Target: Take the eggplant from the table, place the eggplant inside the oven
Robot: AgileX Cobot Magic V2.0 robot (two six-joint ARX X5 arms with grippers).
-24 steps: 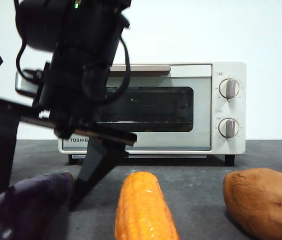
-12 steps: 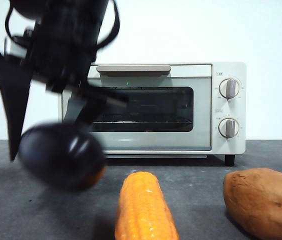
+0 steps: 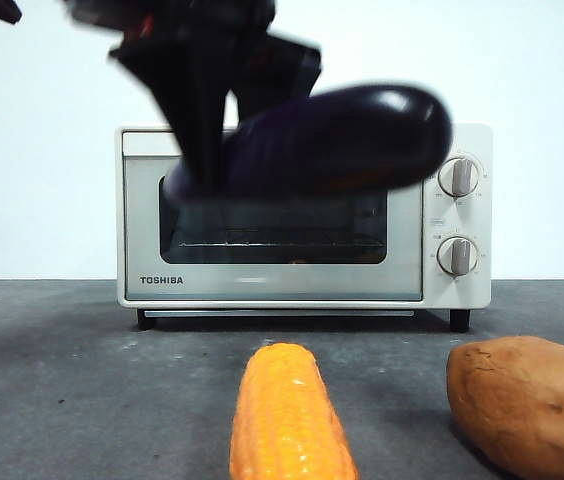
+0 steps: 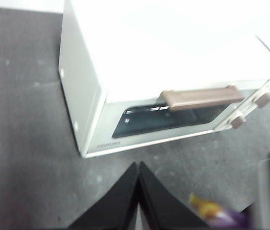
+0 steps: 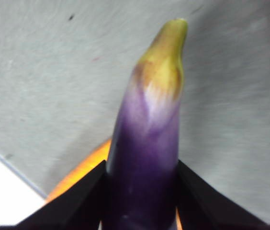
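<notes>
The dark-purple eggplant (image 3: 342,140) hangs in the air, roughly level, in front of the upper part of the cream-white oven (image 3: 262,285). My right gripper (image 3: 207,165) comes down from above and is shut on the eggplant's left part. In the right wrist view the eggplant (image 5: 144,158) sits between the jaws of the right gripper (image 5: 142,170), stem tip pointing away. The oven door is closed, its beige handle (image 4: 202,97) showing in the left wrist view. My left gripper (image 4: 138,167) hovers above the table (image 3: 62,380) before the oven, shut and empty.
An orange-yellow corn cob (image 3: 287,420) lies on the table at the front centre. A lumpy orange-brown sweet potato (image 3: 527,400) rests at the front right. The oven's two knobs (image 3: 459,176) are on its right side.
The right gripper has lifted the eggplant off the table at the front left and carried it up and to the right, in front of the oven's top.
</notes>
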